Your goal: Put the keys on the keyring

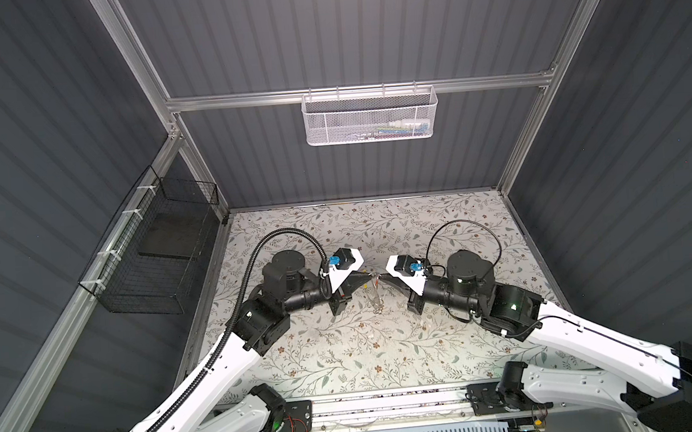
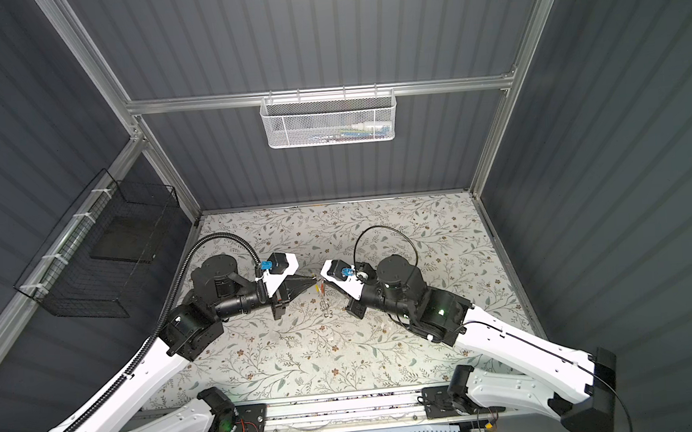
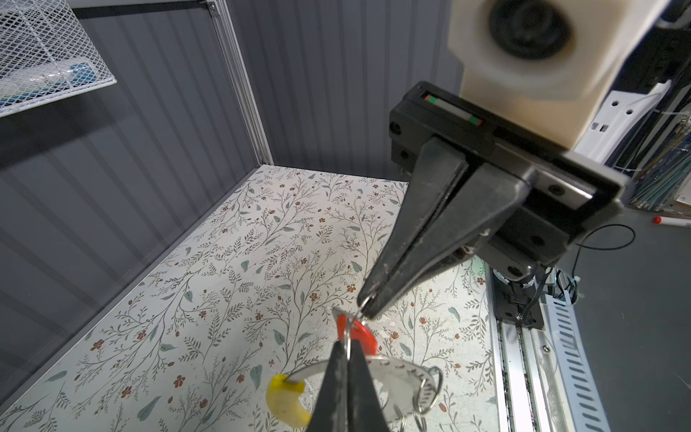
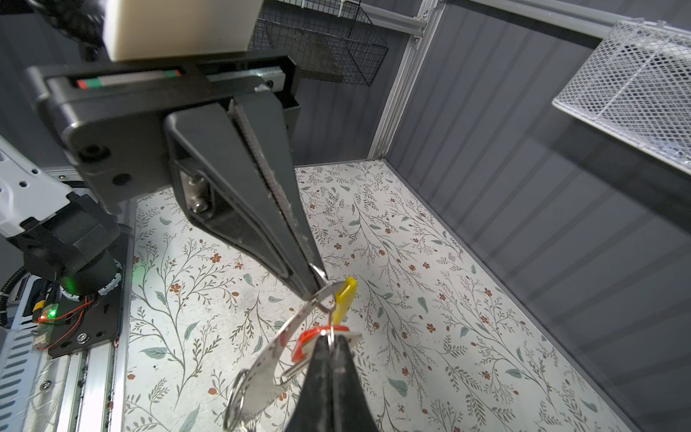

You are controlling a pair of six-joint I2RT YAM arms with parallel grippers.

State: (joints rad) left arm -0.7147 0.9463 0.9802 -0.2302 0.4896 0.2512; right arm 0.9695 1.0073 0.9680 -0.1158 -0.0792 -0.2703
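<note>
Above the middle of the counter (image 1: 345, 350), both claws meet tip to tip and carry the work clear of the surface. Left claw (image 3: 347, 347): closed on the keyring (image 4: 269, 359), at the end of the grey band just beside its yellow section (image 3: 286, 396). Right claw (image 4: 329, 342): closed on the thin wire loop of the keys (image 4: 310, 338), with the red tag directly ahead of its tips. The tag lies between the two sets of tips, close against the band, and the rest of the hoop hangs below them. Step in hand, as judged: threading the wire loop onto the end of the hoop. Whether the loop already encircles the band cannot be confirmed, since the wires cross and partly hide one another in the wrist views. The next move calls for a firm hold by the left claw while the right claw feeds the loop along the band without twisting it. Release only once the loop is seen to encircle the band.
</note>
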